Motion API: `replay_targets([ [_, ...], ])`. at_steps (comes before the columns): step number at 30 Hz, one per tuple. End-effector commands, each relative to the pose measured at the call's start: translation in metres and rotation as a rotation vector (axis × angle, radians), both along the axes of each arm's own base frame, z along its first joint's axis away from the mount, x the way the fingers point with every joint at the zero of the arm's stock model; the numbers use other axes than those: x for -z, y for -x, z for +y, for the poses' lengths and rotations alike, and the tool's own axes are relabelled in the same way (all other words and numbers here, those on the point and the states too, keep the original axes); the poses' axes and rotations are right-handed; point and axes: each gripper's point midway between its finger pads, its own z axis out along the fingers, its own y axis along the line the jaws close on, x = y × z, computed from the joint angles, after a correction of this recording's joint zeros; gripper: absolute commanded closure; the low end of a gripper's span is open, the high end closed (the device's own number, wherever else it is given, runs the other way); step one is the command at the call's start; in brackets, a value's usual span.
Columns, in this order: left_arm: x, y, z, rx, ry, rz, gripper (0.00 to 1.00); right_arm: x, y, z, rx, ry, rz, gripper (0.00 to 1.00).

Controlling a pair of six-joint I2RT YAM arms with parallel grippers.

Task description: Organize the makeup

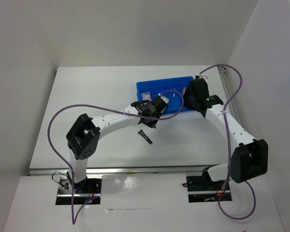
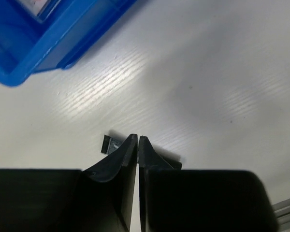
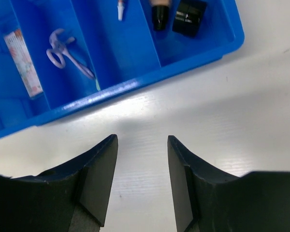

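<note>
The blue divided bin [image 1: 157,87] stands at the back of the table. In the right wrist view its compartments [image 3: 130,58] hold a clear pinkish flat case [image 3: 23,63], a tiny silver stick [image 3: 120,9], a tan bottle with black cap [image 3: 159,14] and a dark compact [image 3: 188,17]. A slim black tube [image 1: 145,137] lies on the table in front of the bin. My left gripper [image 2: 137,138] is shut and empty, its tips just above the tube [image 2: 108,144]. My right gripper [image 3: 142,140] is open and empty over the table beside the bin's near wall.
A lilac scissor-like tool [image 3: 63,53] lies in one bin compartment. In the top view the left gripper [image 1: 149,122] hovers by the bin's near left corner and the right gripper [image 1: 193,99] by its right end. White walls enclose the table.
</note>
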Motion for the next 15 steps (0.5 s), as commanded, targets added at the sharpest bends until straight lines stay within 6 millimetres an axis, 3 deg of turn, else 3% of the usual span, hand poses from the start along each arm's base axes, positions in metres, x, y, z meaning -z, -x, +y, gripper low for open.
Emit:
replay_targets([
  [1,-0.019,0.013,0.024,-0.103,0.003,0.011,0.8,-0.002,0.016,-0.002,-0.014,-0.017,0.002,0.46],
  [2,-0.017,0.013,0.037,-0.121,-0.012,0.023,0.8,0.01,0.024,0.003,-0.041,-0.036,0.042,0.43],
  [3,-0.027,0.013,0.044,-0.145,0.008,0.016,0.8,0.008,0.029,0.006,-0.067,-0.05,0.038,0.43],
  [5,-0.028,0.008,0.072,-0.212,-0.006,0.035,0.8,0.018,0.039,0.025,-0.172,-0.117,0.06,0.41],
  [6,-0.041,0.004,0.082,-0.248,0.02,0.022,0.8,0.017,0.043,0.033,-0.216,-0.148,0.054,0.41],
  [8,-0.047,0.001,0.101,-0.298,0.05,0.039,0.8,0.024,0.058,0.063,-0.343,-0.208,0.064,0.35],
  [10,-0.061,-0.014,0.133,-0.41,0.11,0.04,0.78,0.024,0.067,0.088,-0.424,-0.209,0.054,0.27],
  [11,-0.065,-0.017,0.138,-0.431,0.156,0.064,0.78,0.028,0.081,0.115,-0.52,-0.199,0.065,0.22],
  [12,-0.07,-0.028,0.159,-0.49,0.181,0.062,0.77,0.031,0.086,0.127,-0.572,-0.184,0.07,0.2],
  [14,-0.078,-0.032,0.168,-0.518,0.241,0.08,0.76,0.043,0.102,0.16,-0.706,-0.146,0.099,0.14],
  [15,-0.083,-0.034,0.175,-0.536,0.251,0.067,0.76,0.039,0.103,0.173,-0.748,-0.138,0.094,0.13],
])
